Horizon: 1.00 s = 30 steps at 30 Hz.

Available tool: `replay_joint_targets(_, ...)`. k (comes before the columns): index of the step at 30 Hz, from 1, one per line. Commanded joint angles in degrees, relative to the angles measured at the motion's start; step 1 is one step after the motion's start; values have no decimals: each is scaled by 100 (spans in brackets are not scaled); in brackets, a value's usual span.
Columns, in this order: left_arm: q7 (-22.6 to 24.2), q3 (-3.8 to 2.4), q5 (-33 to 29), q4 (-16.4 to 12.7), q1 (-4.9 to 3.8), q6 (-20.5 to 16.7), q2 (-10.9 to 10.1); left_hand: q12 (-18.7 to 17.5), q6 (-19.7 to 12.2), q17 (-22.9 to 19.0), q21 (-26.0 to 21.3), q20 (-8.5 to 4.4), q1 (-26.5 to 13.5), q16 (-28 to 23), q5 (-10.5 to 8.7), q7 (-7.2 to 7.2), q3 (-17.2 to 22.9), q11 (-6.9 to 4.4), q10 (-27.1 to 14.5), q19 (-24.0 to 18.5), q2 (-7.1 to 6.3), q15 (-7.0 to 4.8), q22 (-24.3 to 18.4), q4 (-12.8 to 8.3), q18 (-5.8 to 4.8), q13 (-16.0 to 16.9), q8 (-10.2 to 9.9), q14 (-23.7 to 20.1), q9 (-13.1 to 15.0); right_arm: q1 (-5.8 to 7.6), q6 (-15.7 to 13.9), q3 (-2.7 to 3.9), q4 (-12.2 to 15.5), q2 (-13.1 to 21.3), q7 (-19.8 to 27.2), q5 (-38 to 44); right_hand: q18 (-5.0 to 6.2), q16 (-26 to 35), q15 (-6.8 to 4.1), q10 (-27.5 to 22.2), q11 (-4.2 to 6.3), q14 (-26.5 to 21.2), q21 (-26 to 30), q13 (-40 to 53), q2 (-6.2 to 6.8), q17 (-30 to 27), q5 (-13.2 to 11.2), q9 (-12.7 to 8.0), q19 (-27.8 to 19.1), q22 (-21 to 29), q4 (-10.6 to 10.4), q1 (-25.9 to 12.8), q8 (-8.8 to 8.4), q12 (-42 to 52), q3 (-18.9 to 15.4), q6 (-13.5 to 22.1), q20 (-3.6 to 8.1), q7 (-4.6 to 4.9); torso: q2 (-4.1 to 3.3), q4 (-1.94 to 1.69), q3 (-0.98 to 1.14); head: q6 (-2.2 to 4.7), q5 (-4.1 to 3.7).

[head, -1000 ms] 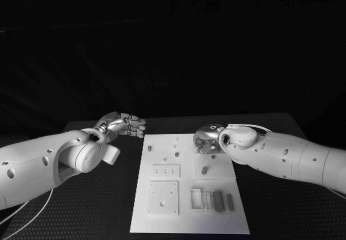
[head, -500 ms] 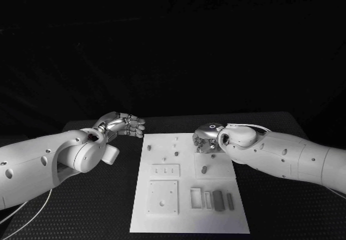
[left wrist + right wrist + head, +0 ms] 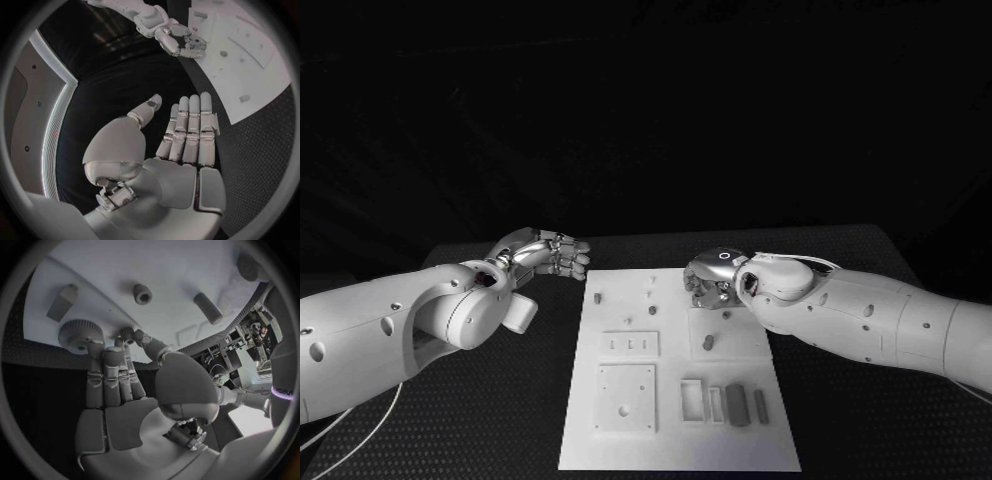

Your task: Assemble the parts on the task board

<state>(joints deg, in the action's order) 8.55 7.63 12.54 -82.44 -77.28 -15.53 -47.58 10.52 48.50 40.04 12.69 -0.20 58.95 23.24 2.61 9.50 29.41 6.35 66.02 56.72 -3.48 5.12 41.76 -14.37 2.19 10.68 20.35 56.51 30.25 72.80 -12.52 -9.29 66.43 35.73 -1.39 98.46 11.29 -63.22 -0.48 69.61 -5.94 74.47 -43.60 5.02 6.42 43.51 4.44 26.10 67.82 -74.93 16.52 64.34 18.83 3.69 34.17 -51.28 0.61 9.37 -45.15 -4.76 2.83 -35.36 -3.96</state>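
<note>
The white task board (image 3: 625,440) lies in the middle of the black table. My right hand (image 3: 711,280) hangs over its far right part. In the right wrist view its fingertips (image 3: 95,347) reach a large knurled round part (image 3: 80,334), and a small round peg (image 3: 128,332) sits between a fingertip and the thumb; whether it is gripped I cannot tell. Other grey parts (image 3: 142,293) (image 3: 208,307) stand on the board (image 3: 175,270). My left hand (image 3: 553,252) (image 3: 184,135) hovers off the board's far left corner, fingers straight, holding nothing.
On the near half of the board are two raised white blocks (image 3: 630,344) (image 3: 626,395), a slotted frame (image 3: 692,396) and grey bars (image 3: 736,402) (image 3: 760,403). A short peg (image 3: 708,341) stands mid-board. Black matting (image 3: 862,420) surrounds the board.
My right hand has crept slightly toward the board's far edge and a little left. The left hand has barely moved.
</note>
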Motion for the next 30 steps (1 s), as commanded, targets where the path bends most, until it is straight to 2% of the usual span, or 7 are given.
replay_joint_targets(1,20,-5,17,-2,-10,104,13,-39,13,7,-35,-13,-50,-24,28,36,-3,29,14,-22,8,27,9,33,106,9,-31,-11,-8,-3,-131,-1,33,27,-48,93,371,-22,-12,-27,7,-24,-36,6,62,-9,13,-4,-1,-132,-14,5,-23,20,17,25,6,4,-10,0,2,13,-2)
replay_joint_targets(11,3,-5,17,-14,-10,121,0,-50,13,15,-40,-11,-51,-33,27,37,-4,31,13,-27,5,29,11,35,106,14,-37,-13,-8,-2,42,-1,158,126,-113,150,371,-39,-12,-29,6,-32,-51,9,130,-25,14,-1,-3,-131,-28,-12,-28,24,17,22,5,6,-26,-1,14,18,-7)
replay_joint_targets(19,-15,-4,16,-11,-10,145,-12,-65,7,25,-47,-8,-58,-47,26,41,-10,35,9,-34,-3,33,13,43,105,19,-47,-20,-9,-2,108,-1,251,191,-161,198,371,-51,21,-142,-28,-89,-47,-11,300,-71,16,7,-42,-121,-114,-100,-38,2,39,11,-15,5,-33,0,15,22,-16)
replay_joint_targets(30,-29,-3,16,3,-9,187,4,-79,4,33,-53,-5,-63,-59,26,43,-13,38,6,-40,-6,36,15,49,105,25,-55,-25,-9,-2,171,-1,192,136,-135,229,371,-87,13,-124,-20,-97,-63,4,249,-91,15,24,-42,-124,-97,-32,-23,31,91,-30,-6,-13,-43,-12,17,18,-42)
